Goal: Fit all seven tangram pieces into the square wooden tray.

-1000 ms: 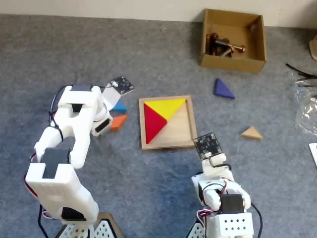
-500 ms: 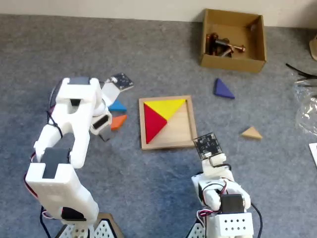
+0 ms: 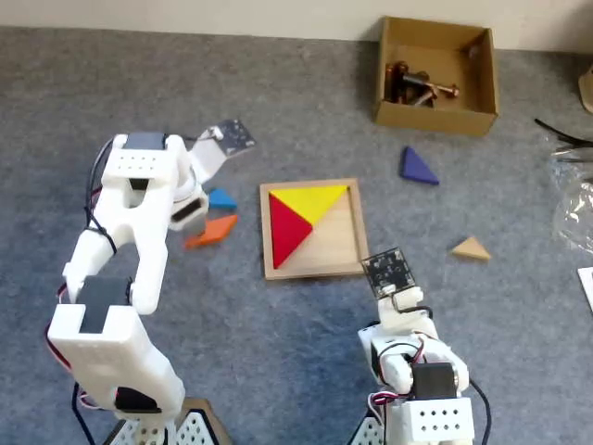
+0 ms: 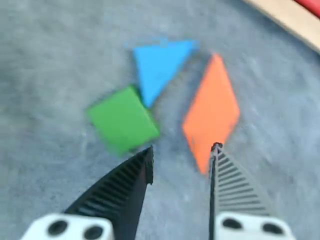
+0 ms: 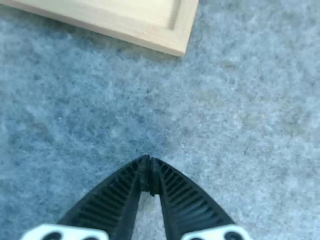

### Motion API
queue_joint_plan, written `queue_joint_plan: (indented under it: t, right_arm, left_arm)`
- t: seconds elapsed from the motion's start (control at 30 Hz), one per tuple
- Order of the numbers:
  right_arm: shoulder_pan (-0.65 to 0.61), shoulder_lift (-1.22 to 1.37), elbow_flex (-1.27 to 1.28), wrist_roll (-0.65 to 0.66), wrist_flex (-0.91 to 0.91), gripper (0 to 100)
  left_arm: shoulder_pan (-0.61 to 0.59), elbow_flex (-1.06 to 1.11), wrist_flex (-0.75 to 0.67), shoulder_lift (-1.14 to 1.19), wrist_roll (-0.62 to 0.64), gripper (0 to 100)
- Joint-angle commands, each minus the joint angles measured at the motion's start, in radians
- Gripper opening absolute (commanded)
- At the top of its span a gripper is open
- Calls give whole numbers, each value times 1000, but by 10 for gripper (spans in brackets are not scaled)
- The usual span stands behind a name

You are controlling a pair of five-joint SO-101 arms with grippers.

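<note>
— So, where do you find the tray?

— Your square wooden tray (image 3: pixel 338 243) lies flat on the grey carpet (image 3: pixel 306 343), mid-table. Two pieces are in it. A yellow triangle (image 3: pixel 309 200) sits along the far edge and a red triangle (image 3: pixel 285 234) along the left edge. The two meet on a slanted seam. Bare wood shows on the tray's right and near sides.

— And the loose pieces?

— Left of the tray there are three in a cluster: an orange parallelogram (image 4: pixel 212 111), a blue triangle (image 4: pixel 159 65) and a green square (image 4: pixel 122 119). The blue one's tip is touching the green one's side. The orange one lies just beside them, nearest the tray. Right of the tray, well apart, are a dark blue triangle (image 3: pixel 418 167) and a tan triangle (image 3: pixel 471 247).

— Any other container?

— A cardboard box (image 3: pixel 431 118) stands at the far side, with metal parts (image 3: pixel 417 85) inside. You can't tell what they are.

— What about your grippers?

— Your left gripper (image 4: pixel 182 149) hangs over the cluster with its fingers partly open, holding nothing. One fingertip (image 4: pixel 216 148) sits at the orange parallelogram's end. You can't tell whether it makes contact. Your right gripper (image 5: pixel 148 162) has its fingers pressed together on nothing, above carpet near the tray's corner (image 5: pixel 177 47).
</note>
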Motion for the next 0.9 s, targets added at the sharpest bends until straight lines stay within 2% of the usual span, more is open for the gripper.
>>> queue_joint_plan:
  t: [0.0, 0.33, 0.87]
  right_arm:
    - [-12, -15, 119, -3, -30, 5]
    - [-12, -15, 119, -3, -30, 5]
    - [-12, -15, 119, -3, -30, 5]
  left_arm:
    - [-10, 5, -89, -16, 100, 185]
    - [-8, 15, -94, -13, 112, 185]
    - [91, 234, -101, -16, 112, 185]
